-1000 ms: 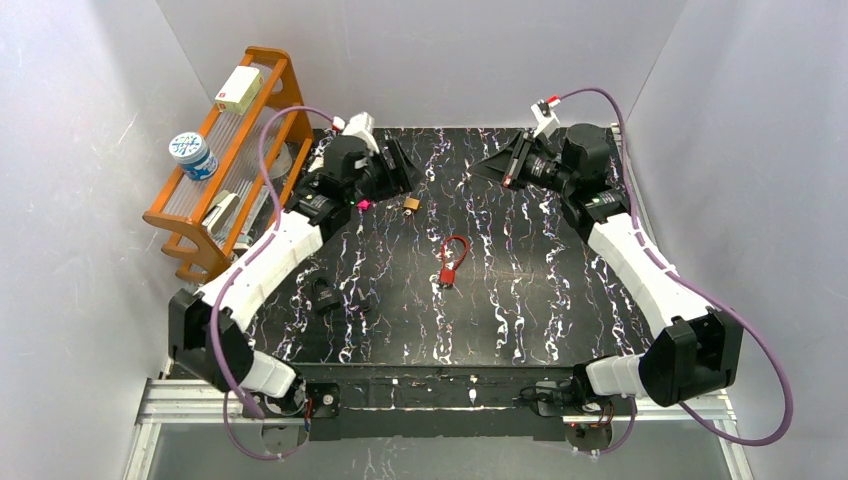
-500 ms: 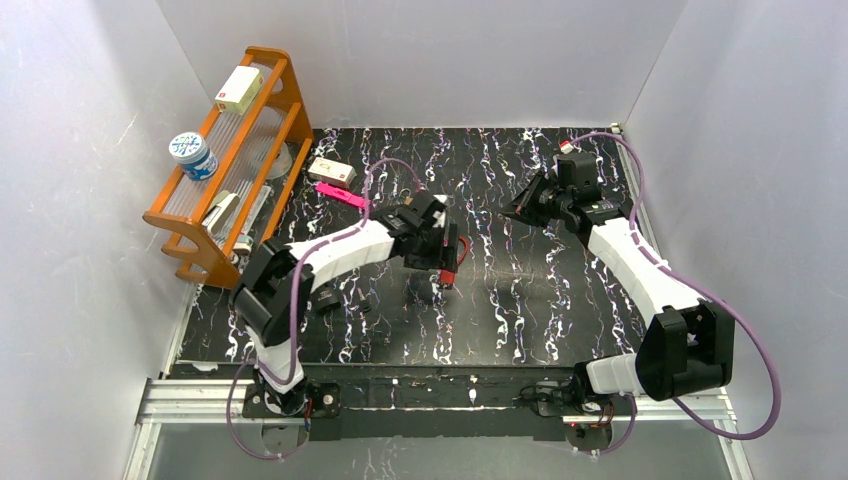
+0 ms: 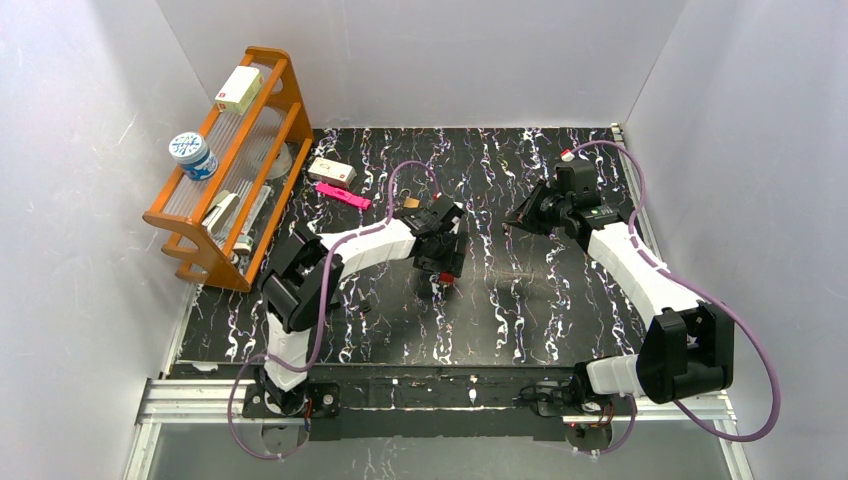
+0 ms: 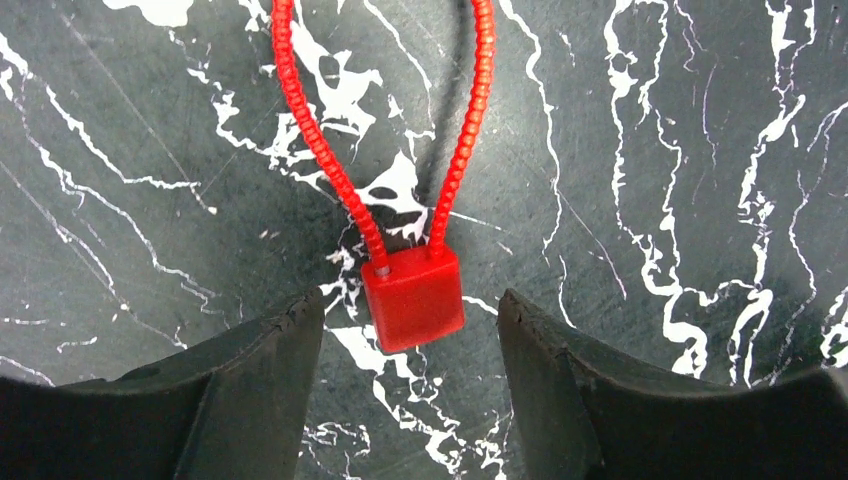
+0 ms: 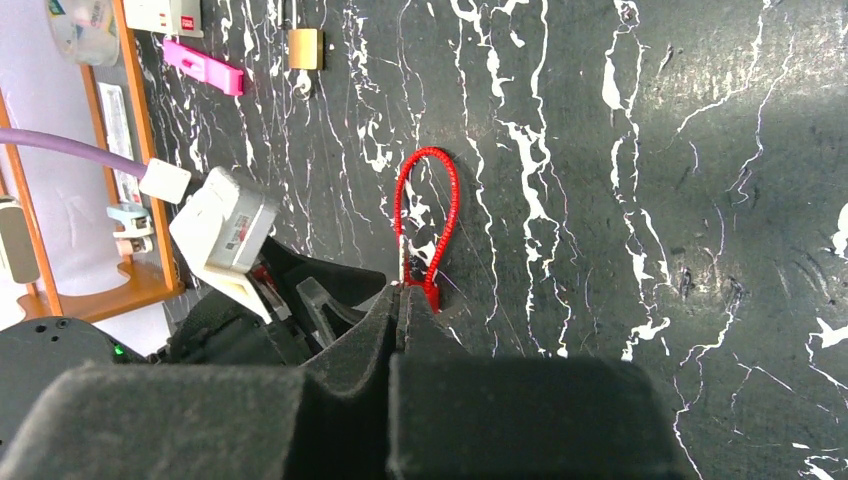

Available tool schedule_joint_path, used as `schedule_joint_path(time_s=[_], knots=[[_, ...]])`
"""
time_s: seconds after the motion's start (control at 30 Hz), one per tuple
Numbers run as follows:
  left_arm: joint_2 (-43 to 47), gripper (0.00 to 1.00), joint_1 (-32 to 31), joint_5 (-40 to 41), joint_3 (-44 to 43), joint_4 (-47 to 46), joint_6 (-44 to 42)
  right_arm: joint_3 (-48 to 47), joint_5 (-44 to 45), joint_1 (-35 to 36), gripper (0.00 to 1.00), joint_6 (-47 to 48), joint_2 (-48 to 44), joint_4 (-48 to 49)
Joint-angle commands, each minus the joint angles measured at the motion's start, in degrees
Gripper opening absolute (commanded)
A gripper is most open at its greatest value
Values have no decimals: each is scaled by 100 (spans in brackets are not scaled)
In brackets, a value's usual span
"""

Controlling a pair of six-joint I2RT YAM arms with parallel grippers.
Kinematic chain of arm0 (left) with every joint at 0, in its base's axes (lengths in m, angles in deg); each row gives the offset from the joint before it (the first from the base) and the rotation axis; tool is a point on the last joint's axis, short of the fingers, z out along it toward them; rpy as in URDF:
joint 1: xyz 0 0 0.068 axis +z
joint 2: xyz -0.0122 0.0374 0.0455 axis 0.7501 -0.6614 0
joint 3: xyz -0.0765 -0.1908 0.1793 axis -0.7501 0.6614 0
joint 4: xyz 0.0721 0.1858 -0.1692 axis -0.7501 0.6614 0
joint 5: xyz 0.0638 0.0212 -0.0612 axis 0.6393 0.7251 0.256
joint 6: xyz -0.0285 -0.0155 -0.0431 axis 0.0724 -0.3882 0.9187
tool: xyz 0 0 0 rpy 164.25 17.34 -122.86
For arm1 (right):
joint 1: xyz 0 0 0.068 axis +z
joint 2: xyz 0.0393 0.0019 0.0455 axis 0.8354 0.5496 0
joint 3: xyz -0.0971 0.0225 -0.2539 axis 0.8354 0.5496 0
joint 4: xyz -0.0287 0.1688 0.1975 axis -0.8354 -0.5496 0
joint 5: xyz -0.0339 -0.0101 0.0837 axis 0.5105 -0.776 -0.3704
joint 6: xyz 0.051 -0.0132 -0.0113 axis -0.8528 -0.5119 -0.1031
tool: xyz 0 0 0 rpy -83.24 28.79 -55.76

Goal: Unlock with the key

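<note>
The red padlock with a beaded red cable loop lies at mid table; its body (image 4: 412,297) sits flat on the black marbled mat. My left gripper (image 4: 408,300) is open and low over it, one finger on each side of the body, not touching. In the top view the left gripper (image 3: 445,262) covers most of the lock (image 3: 447,278). My right gripper (image 3: 515,217) hovers to the right of the lock, fingers pressed together (image 5: 400,290) on a thin pale sliver that looks like the key edge-on. The right wrist view shows the cable loop (image 5: 440,200).
An orange rack (image 3: 230,150) with a jar and boxes stands at the far left. A pink bar (image 3: 342,195), a white box (image 3: 331,171) and a small brass padlock (image 3: 411,203) lie behind the left gripper. White walls enclose the mat.
My left arm swung from the back left to mid table and came down around the red lock's body. My right gripper dropped lower and shifted slightly right, still shut.
</note>
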Motion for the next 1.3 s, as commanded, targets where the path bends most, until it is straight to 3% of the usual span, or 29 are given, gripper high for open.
schedule_joint_path(time_s=[0.0, 0.2, 0.33, 0.5, 0.6, 0.7, 0.83, 0.9, 1.1, 1.27], knots=[[-139, 60, -136, 373, -244, 132, -77, 2, 84, -25, 1, -6, -196, 78], [-353, 51, -306, 1118, -516, 669, 1, -3, 69, -28, 1, -14, -213, 50], [-420, 46, -367, 1157, -546, 719, 64, 23, 62, -20, 1, -23, -209, 45], [-554, 46, -396, 1126, -642, 807, 156, 11, 44, -29, 1, -32, -196, 2], [-632, 53, -398, 1259, -682, 957, 297, 14, 48, -31, 1, -40, -193, -19], [-682, 39, -398, 1285, -725, 1060, 346, -1, 43, -34, 1, -45, -179, -23], [-646, 12, -388, 1316, -853, 1166, 353, -42, 43, -35, 1, -56, -148, -53], [-619, 6, -347, 1321, -1133, 1447, 336, -96, 48, -37, 1, -52, -136, -112], [-390, 0, 161, 412, -2212, 2549, 414, -162, -322, -36, 1, 38, -158, 126], [89, 0, 916, -1696, -2247, 2576, 938, -316, -977, -45, 1, -74, 12, 182]])
